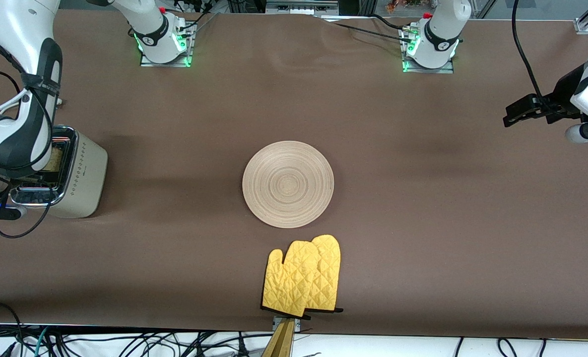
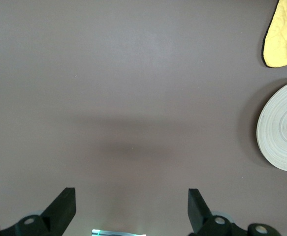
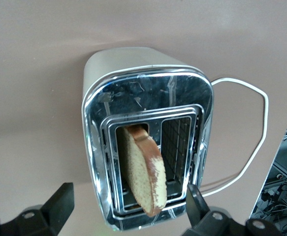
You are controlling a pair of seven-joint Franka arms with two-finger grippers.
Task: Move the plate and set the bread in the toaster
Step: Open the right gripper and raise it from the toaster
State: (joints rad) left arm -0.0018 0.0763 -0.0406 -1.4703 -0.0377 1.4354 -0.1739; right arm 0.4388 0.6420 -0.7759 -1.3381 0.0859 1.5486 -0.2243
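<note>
The beige wooden plate (image 1: 288, 184) lies flat at the middle of the table, with nothing on it; its edge also shows in the left wrist view (image 2: 283, 128). The cream toaster (image 1: 83, 173) stands at the right arm's end of the table. The bread (image 3: 142, 169) stands in one slot of the toaster (image 3: 133, 64), its top sticking out and leaning; the other slot is empty. My right gripper (image 3: 128, 196) is open and empty just above the toaster's chrome top. My left gripper (image 1: 514, 113) hangs open and empty over bare table (image 2: 131, 196) at the left arm's end.
A pair of yellow oven mitts (image 1: 303, 277) lies near the table's front edge, nearer to the front camera than the plate; they also show in the left wrist view (image 2: 281, 32). The toaster's white cord (image 3: 251, 142) loops beside the toaster.
</note>
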